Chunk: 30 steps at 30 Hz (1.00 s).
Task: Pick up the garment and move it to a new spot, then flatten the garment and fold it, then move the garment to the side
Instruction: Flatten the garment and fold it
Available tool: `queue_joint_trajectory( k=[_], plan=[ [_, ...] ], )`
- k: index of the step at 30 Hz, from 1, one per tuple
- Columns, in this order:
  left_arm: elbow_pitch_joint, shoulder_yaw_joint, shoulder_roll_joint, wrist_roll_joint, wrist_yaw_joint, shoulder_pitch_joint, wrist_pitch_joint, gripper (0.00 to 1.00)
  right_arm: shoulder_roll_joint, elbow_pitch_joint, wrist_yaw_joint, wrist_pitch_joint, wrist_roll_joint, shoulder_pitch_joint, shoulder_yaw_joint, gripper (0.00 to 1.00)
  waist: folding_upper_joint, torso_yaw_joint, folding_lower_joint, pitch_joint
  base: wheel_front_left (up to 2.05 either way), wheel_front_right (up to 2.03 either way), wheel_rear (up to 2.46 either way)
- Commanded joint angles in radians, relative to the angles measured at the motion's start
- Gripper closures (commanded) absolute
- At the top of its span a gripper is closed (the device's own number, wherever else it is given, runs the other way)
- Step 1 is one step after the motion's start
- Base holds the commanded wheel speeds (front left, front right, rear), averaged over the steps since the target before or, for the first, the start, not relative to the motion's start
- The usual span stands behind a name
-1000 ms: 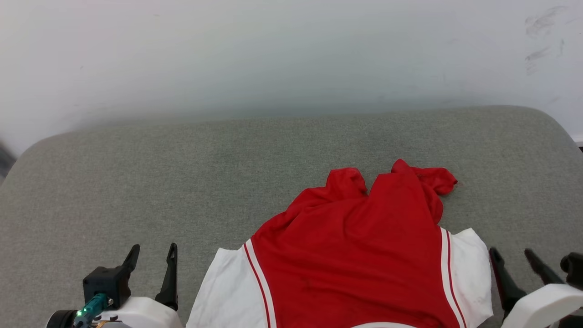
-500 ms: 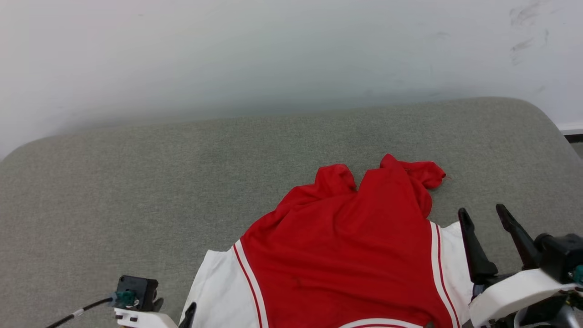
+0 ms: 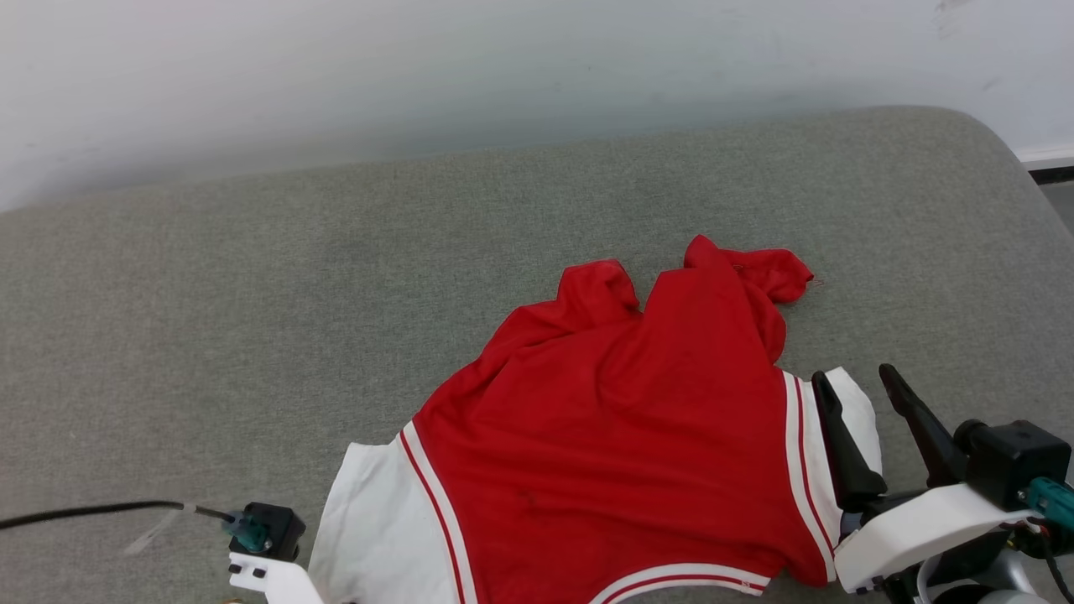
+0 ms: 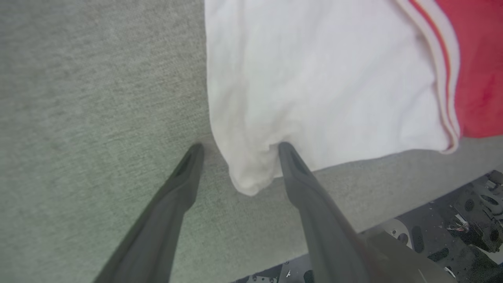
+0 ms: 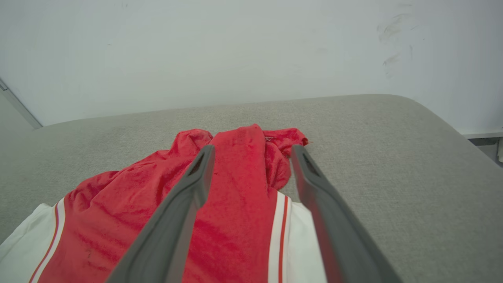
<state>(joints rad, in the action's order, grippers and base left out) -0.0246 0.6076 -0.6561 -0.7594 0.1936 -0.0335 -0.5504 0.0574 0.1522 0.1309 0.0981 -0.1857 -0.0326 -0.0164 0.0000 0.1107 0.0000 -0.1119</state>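
The red jersey-style T-shirt with white short sleeves and red-white stripe trim (image 3: 604,436) lies rumpled on the grey woven-fabric cushion (image 3: 210,319) (plain red side up), one end bunched into folds. In the left wrist view the left gripper (image 4: 240,146) stands wide open. Its two dark fingers straddle the corner of one white sleeve (image 4: 306,90). One fingertip meets the sleeve's edge, the other is over bare cushion just beside it, and nothing is clamped. The right gripper (image 3: 852,374) is likewise spread wide and holds nothing. Its fingers are over the other white sleeve (image 3: 857,401), and the bunched red end lies beyond their tips.
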Motion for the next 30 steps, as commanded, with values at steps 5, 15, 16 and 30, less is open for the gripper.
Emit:
queue_joint_trajectory(
  k=[5, 15, 16, 30],
  plan=[
    [-0.055, 0.048, 0.053, -0.029, -0.047, -0.006, -0.028, 1.00, -0.005, -0.008, 0.000, 0.008, -0.011, 0.018, 0.019, 0.00, 0.0000, 0.002, 0.0000, -0.001, 0.00, 0.00, 0.00],
    [0.004, -0.054, 0.047, 0.047, 0.022, -0.022, 0.212, 1.00, 0.082, -0.119, 0.000, 0.273, -0.103, -0.021, 0.182, 0.00, 0.0000, -0.038, 0.0000, 0.046, 0.00, 0.00, 0.00],
    [0.021, -0.062, 0.042, 0.056, 0.032, -0.022, 0.228, 1.00, 0.097, -0.140, 0.000, 0.316, -0.114, -0.025, 0.191, 0.00, 0.0000, -0.042, 0.0000, 0.048, 0.00, 0.00, 0.00],
    [0.222, -0.081, 0.013, 0.126, 0.078, -0.086, 0.253, 1.00, 0.167, -0.343, 0.000, 0.643, -0.177, 0.105, 0.123, 0.00, 0.0000, -0.093, 0.0000, -0.027, 0.00, 0.00, 0.00]
  ],
)
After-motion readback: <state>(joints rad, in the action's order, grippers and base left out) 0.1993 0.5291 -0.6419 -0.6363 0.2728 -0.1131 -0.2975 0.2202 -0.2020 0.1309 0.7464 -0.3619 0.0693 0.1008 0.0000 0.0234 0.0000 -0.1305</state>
